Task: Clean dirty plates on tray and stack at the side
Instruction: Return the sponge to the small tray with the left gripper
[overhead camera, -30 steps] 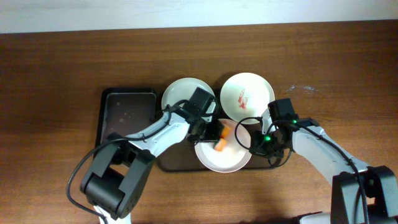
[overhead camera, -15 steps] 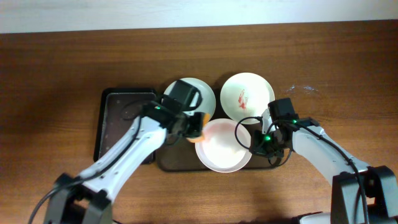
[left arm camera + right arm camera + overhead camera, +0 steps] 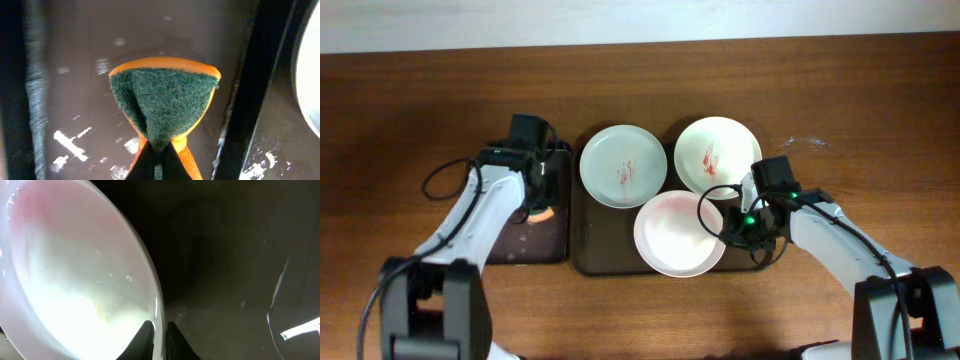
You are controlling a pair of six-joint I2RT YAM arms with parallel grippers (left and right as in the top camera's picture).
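Observation:
Three white plates lie on the dark brown tray [image 3: 592,252]. The back left plate [image 3: 623,166] and the back right plate [image 3: 717,155] carry red smears. The front plate [image 3: 675,235] shows only a faint pink tint; it also shows in the right wrist view [image 3: 75,280]. My right gripper [image 3: 730,225] is shut on this plate's right rim, one finger on each side of it [image 3: 159,327]. My left gripper [image 3: 542,203] is shut on a green-orange sponge [image 3: 162,107] and holds it over the smaller black tray [image 3: 510,240].
The black tray's wet floor [image 3: 75,75] has white specks, and its right rim runs next to the brown tray. Bare wooden table [image 3: 880,120] lies to the right of the brown tray and behind both trays.
My left gripper has carried the sponge from the front plate leftward to over the black tray. The front plate now shows uncovered. The right arm has not moved.

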